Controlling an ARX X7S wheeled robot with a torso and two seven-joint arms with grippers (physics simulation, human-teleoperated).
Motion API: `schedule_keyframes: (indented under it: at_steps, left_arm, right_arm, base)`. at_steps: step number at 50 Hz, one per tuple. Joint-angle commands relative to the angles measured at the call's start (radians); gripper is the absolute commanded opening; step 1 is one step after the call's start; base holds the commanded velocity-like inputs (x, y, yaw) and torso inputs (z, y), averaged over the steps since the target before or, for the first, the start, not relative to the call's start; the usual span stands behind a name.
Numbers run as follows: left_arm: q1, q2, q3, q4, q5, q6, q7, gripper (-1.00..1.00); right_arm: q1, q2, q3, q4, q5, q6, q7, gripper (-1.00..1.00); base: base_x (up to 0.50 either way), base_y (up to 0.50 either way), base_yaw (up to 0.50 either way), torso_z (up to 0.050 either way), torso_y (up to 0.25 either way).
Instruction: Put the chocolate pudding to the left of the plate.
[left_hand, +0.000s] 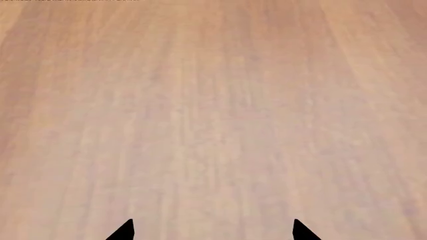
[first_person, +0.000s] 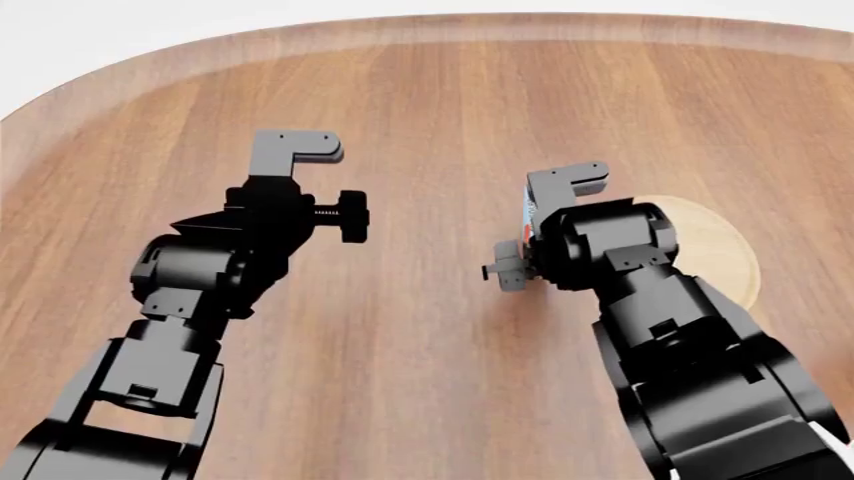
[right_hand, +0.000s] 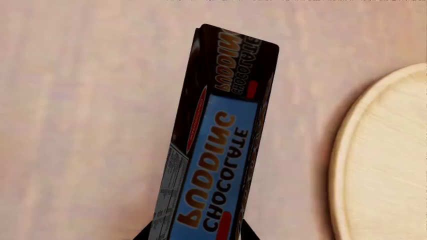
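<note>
My right gripper (right_hand: 193, 235) is shut on the chocolate pudding (right_hand: 213, 145), a dark brown carton with a blue printed face; one dark finger shows on each side of its near end. The carton sits just left of the plate (right_hand: 387, 165), a light tan wooden disc, with a narrow strip of table between them. In the head view only a sliver of the chocolate pudding (first_person: 530, 213) shows past the right wrist, and the plate (first_person: 714, 250) is partly hidden by that arm. I cannot tell whether the carton touches the table. My left gripper (left_hand: 213, 231) is open over bare wood.
The wooden table (first_person: 427, 90) has a curved far edge running across the back of the head view. The left arm (first_person: 227, 260) hangs over the table's left half, well apart from the right arm.
</note>
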Motion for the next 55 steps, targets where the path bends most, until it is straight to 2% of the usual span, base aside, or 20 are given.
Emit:
schedule_keyframes:
  at_steps: [1,9,31,32,47,55]
  left_arm:
    - [0.007,-0.010,-0.007,0.039,-0.017,-0.023,-0.006,1.00]
    - [0.005,-0.012,-0.006,0.040,-0.022,-0.028,-0.006,1.00]
    - [0.000,-0.013,-0.001,0.038,-0.029,-0.029,-0.008,1.00]
    - [0.000,-0.014,-0.001,0.039,-0.030,-0.030,-0.008,1.00]
    - [0.022,-0.031,-0.009,0.118,-0.049,-0.058,-0.030,1.00]
    - [0.063,-0.062,-0.029,0.276,-0.085,-0.120,-0.071,1.00]
  right_arm:
    - [0.006,0.006,0.001,-0.012,-0.007,0.013,-0.013,-1.00]
    - [0.018,-0.008,0.020,0.042,-0.026,0.024,-0.058,-1.00]
    - [0.014,-0.020,0.197,0.043,-0.222,0.074,-0.117,-1.00]
    - [0.014,-0.021,0.201,0.043,-0.227,0.073,-0.116,1.00]
    - [0.025,-0.015,0.214,0.015,-0.224,0.073,-0.103,1.00]
    - [-0.088,0.059,0.274,-0.369,-0.156,0.286,0.000,1.00]
  base:
    - [0.00,0.00,0.00,0.000,0.000]
    - [0.00,0.00,0.00,0.000,0.000]
    - [0.00,0.00,0.00,0.000,0.000]
    - [0.00,0.00,0.00,0.000,0.000]
    - [0.00,0.00,0.00,0.000,0.000]
    - [0.00,0.00,0.00,0.000,0.013]
